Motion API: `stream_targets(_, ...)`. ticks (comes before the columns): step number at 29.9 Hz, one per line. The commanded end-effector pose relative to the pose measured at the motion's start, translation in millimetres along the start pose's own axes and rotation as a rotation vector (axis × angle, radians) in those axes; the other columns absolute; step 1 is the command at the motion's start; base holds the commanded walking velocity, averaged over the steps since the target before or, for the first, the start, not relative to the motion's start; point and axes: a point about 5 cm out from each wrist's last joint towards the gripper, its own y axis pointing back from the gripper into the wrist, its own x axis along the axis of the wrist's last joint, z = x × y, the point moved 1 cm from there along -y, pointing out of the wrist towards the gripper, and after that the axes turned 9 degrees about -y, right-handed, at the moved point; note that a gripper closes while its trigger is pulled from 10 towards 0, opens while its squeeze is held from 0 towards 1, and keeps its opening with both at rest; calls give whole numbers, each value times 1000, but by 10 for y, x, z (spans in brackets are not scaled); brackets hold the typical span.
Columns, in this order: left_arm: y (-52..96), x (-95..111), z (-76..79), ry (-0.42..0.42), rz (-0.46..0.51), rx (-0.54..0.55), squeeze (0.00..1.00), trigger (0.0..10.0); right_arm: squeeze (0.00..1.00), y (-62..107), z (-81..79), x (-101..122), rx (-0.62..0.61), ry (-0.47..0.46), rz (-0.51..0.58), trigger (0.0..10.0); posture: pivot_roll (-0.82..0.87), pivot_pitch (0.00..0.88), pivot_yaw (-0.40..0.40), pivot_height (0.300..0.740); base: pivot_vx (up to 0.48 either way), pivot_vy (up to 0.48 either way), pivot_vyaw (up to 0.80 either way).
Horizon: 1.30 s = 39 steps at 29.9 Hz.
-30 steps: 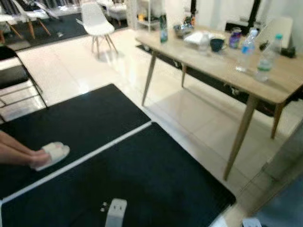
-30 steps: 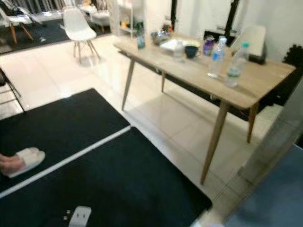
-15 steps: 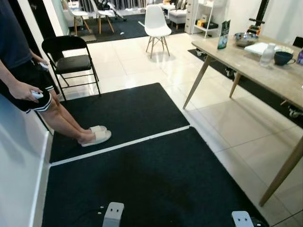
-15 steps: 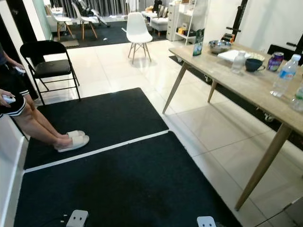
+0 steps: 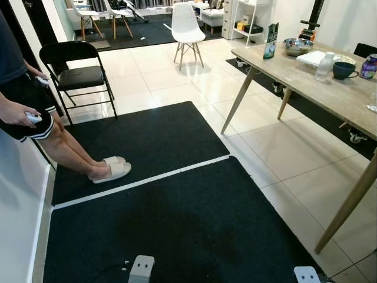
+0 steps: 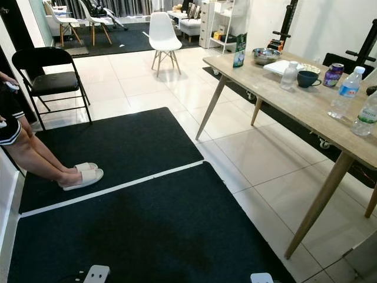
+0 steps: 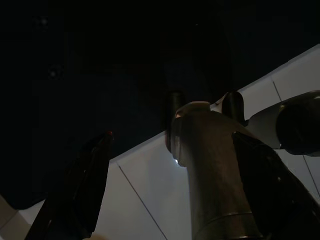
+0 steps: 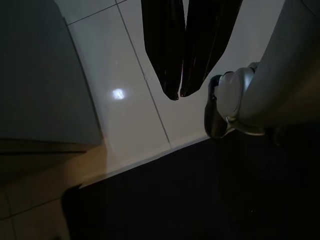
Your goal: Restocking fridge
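Note:
A wooden table [image 6: 306, 112] stands on my right with two clear water bottles [image 6: 347, 93], a purple can [image 6: 334, 73], a dark cup [image 6: 306, 78], a small bottle [image 6: 287, 75], a metal bowl [image 6: 264, 55] and a green carton [image 6: 238, 50]. My left gripper [image 7: 173, 136] hangs over the black mat in the dark left wrist view, its fingers spread apart and empty, with my grey leg [image 7: 215, 185] beyond them. My right gripper [image 8: 178, 95] hangs over white tiles, its two fingers pressed together on nothing. A grey cabinet side [image 8: 40, 75] stands beside it.
Two black mats [image 5: 177, 218] split by a white line cover the floor ahead. A person [image 5: 23, 112] in white slippers [image 5: 112, 170] stands at the left holding controllers. A black folding chair [image 5: 76, 73] and a white chair [image 5: 185, 26] stand beyond. White tiles [image 5: 277, 147] lie between mats and table.
The camera has swung left and steadied from a tilted, blurred view. The person and the black chair have come into view, and the table has slid toward the right edge.

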Motion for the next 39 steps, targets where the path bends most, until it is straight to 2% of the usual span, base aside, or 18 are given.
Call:
stream_targets(1, -11, 15, 37, 4, 2, -10, 0, 10000, 0, 1, -2, -13, 2, 9, -7, 10000, -67, 0, -15, 740, 307, 0, 0)
stream_targets(39, -15, 31, 54, -26, 2, -29, 0, 10000, 0, 10, -25, -74, 14, 9, -15, 10000, -78, 0, -9, 740, 345, 0, 0)
